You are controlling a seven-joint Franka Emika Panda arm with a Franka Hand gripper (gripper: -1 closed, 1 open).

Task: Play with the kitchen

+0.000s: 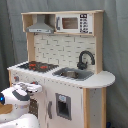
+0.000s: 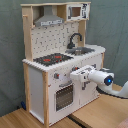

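The toy kitchen [image 1: 65, 65] stands tall in front of a grey curtain [image 1: 115, 45], and in the second exterior view it sits on a wooden table [image 2: 95, 112]. It is made of pale wood and white panels. Up top I see the grey hood [image 1: 41, 26] and next to it the little microwave [image 1: 74, 23]. Below them is a white wall with a brick pattern. On the counter are the stovetop with red rings [image 1: 36, 65], the sink [image 1: 74, 74] and the curved black faucet [image 1: 85, 59]. My pincer [image 2: 76, 76] is right up at the front of the kitchen, near the knobs and just above the oven door [image 2: 63, 96]. In the first exterior view my white arm [image 1: 20, 97] is low at the first exterior view's left. I cannot tell how my pincer is set.
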